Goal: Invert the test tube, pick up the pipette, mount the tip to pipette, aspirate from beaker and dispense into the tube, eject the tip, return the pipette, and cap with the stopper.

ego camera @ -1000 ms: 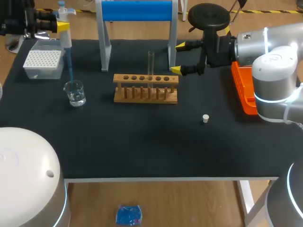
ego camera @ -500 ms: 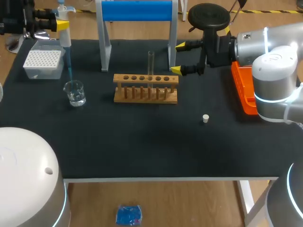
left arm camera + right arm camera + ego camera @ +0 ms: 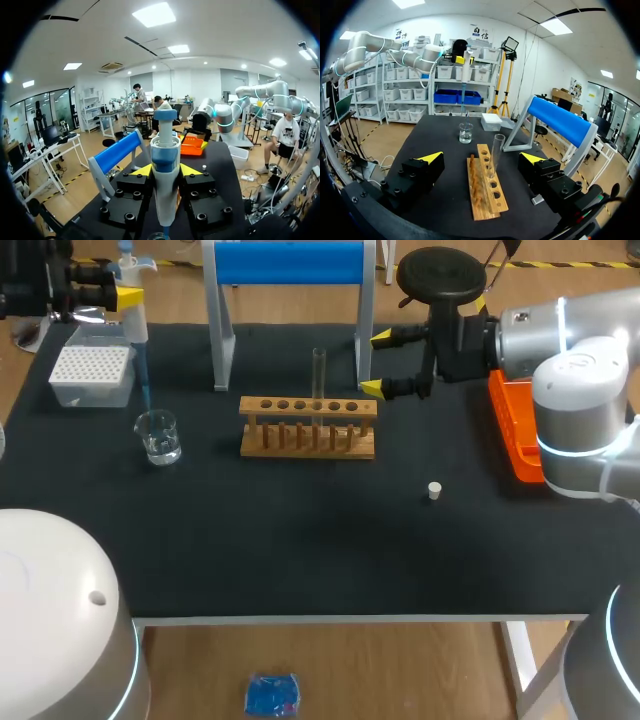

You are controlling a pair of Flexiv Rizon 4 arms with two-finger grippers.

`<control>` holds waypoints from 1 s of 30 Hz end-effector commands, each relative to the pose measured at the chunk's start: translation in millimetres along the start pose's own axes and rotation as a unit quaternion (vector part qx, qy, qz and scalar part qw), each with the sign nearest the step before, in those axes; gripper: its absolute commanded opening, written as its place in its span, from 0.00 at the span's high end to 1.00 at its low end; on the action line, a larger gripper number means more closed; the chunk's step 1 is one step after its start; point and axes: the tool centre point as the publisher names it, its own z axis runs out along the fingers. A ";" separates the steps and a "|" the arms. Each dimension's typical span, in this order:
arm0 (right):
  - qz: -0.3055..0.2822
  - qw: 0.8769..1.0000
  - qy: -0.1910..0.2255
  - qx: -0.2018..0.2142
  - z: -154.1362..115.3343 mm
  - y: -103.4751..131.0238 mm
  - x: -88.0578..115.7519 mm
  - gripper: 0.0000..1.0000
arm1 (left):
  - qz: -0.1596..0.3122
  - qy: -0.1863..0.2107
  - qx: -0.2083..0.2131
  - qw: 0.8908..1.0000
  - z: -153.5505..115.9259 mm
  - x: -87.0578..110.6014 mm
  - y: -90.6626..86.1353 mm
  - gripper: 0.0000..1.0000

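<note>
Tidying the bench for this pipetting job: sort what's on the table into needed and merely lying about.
Needed: pipette, tip box, beaker, test tube, wooden rack, stopper.
Apparently spare: blue-topped stand, orange tray, though either may yet serve.

You're working at a lab bench: a wooden test-tube rack (image 3: pixel 308 427) holds a glass tube (image 3: pixel 319 372), with a beaker (image 3: pixel 159 437) and a pipette-tip box (image 3: pixel 92 374) to its left on the black mat (image 3: pixel 300 530).

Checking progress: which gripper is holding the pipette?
The left gripper, fingers shut on the pipette over the beaker; the right gripper stands open and empty.
</note>
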 end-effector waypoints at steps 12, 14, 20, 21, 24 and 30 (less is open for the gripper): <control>0.000 1.000 0.000 -0.001 -0.1 -0.6 0.0 0.00 | 0.027 0.029 -0.005 0.999 22.5 -1.7 -45.3 1.00; 0.000 1.000 0.000 -0.001 -0.1 -0.6 0.0 0.00 | 0.033 0.040 -0.012 0.999 32.3 -2.0 -62.8 1.00; 0.000 1.000 0.000 -0.001 -0.1 -0.6 0.0 0.00 | 0.049 0.075 -0.002 0.996 66.0 -0.7 -116.2 1.00; 0.000 1.000 0.000 -0.001 -0.1 -0.6 0.0 0.00 | 0.048 0.078 0.002 0.996 70.1 -0.5 -122.6 1.00; 0.000 1.000 0.000 -0.001 -0.1 -0.6 0.0 0.00 | 0.043 0.085 0.005 0.995 81.1 0.6 -138.6 1.00; 0.000 1.000 0.000 -0.001 -0.1 -0.6 0.0 0.00 | 0.034 0.104 0.023 0.994 101.3 2.8 -159.0 1.00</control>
